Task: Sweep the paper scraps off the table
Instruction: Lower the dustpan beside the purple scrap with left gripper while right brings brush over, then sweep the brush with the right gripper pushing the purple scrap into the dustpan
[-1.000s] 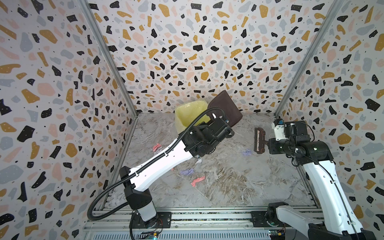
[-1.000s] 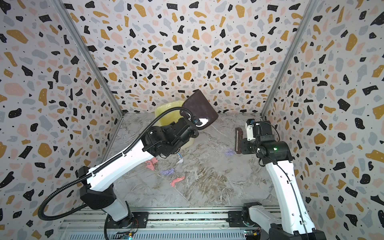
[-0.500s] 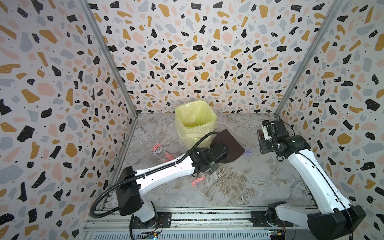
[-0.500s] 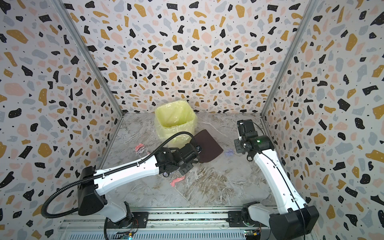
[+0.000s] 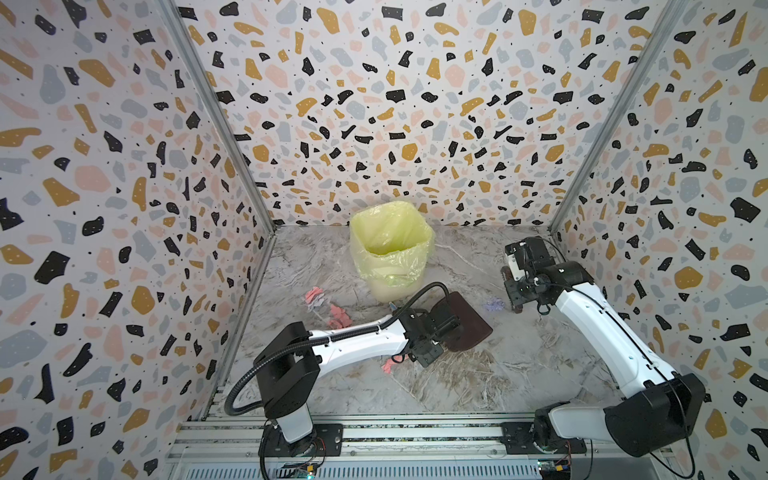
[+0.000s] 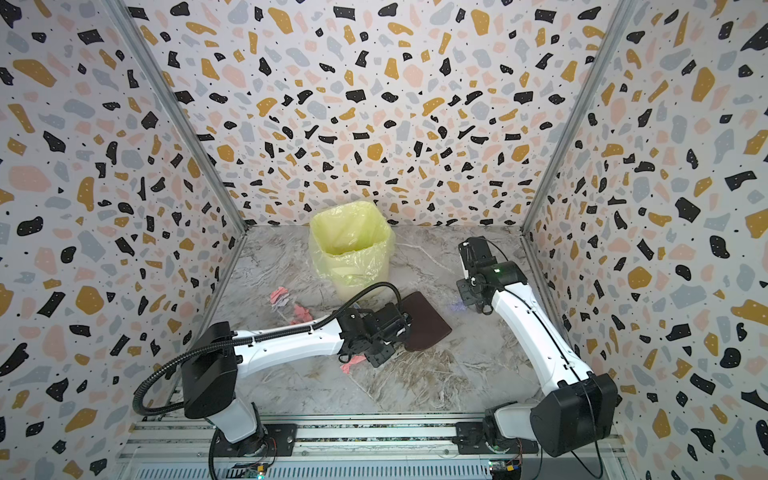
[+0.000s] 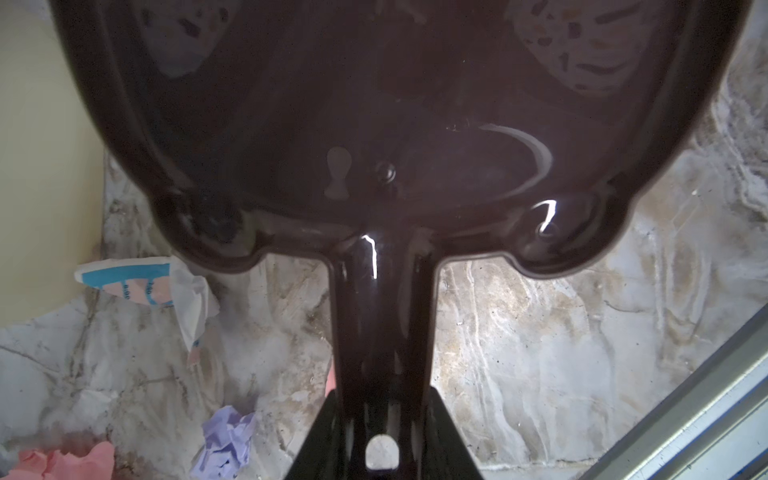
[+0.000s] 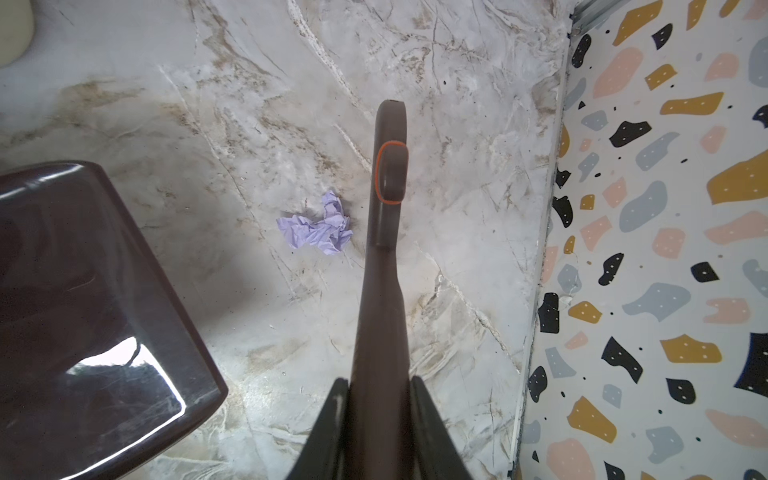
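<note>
The left end effector [image 7: 380, 415] is clamped on the handle of a dark brown dustpan [image 7: 332, 104]. In both top views the dustpan is held above the worktop [image 5: 519, 365], with its open lip facing about 2 o'clock. The right end effector [image 8: 378, 399] is closed tight on the handle of a brown brush [image 8: 382, 249]. An orange outline rings a raised tab near the handle's far end, and no brand shows on either tool.

The paper scraps are scattered on the worktop:
- A lilac scrap [image 5: 494, 304] lies at 2 o'clock from the dustpan, between its lip and the brush. It sits just beside the brush without touching the dustpan.
- Two pink scraps [image 5: 314, 296] lie at 9 to 10 o'clock from the dustpan, and a third [image 5: 388, 365] at 7 o'clock, partly under the left wrist.
- A white scrap with blue and pink print [image 7: 153, 282] sits beside the dustpan's rear corner. Its small figures are too blurred to read.

A bin with a yellow liner [image 5: 390, 249] stands at 11 o'clock from the dustpan.
</note>
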Controlling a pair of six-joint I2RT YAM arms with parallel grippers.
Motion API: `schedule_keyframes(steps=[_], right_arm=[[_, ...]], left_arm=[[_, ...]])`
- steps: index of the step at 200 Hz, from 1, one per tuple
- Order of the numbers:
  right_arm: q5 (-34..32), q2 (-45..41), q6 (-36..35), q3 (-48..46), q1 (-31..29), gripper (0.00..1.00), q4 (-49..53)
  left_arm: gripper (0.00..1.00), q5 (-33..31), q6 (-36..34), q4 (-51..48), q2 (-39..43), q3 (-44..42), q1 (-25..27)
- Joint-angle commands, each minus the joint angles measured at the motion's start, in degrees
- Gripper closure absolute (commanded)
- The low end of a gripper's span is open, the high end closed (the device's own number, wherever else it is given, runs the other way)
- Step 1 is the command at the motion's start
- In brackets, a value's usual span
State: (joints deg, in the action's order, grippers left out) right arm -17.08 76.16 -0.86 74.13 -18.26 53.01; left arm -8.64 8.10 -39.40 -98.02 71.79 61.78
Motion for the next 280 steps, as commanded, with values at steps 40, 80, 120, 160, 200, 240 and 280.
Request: schedule_keyframes(steps=[40,80,120,160,200,240,280], right_arm=[[1.00,0.99,-0.72,1.54,-2.87,1.00,0.11],[1.60,1.84,-0.53,3.07,-5.55,1.00,1.63],[0.47,2.26,1.11,6.29,-9.77,1.00,5.59],[-4.54,3.41,0.89,8.95,-9.20,1.00,7.34],[-5.33,7.09,-0.58,11.84,-8.39,1.00,5.82],[-4.82,11.16,-2.37,13.57,-8.24,1.00,4.38],[-3.03,13.03,-3.21,13.72,-8.36,1.00,4.55]], left_arm=[[1.00,3.67,-2.12,0.54,-4.79,1.92,0.10],[1.00,4.32,-2.46,1.58,-6.82,2.24,-1.03],[1.00,4.56,-2.56,1.78,-8.01,3.55,-2.26],[1.00,5.03,-2.91,1.25,-9.36,4.44,-3.19],[1.00,5.39,-3.01,-0.10,-10.56,6.04,-4.03],[1.00,5.57,-3.57,-1.38,-12.05,7.39,-4.47],[1.00,5.93,-3.94,-2.32,-13.18,8.73,-5.13]])
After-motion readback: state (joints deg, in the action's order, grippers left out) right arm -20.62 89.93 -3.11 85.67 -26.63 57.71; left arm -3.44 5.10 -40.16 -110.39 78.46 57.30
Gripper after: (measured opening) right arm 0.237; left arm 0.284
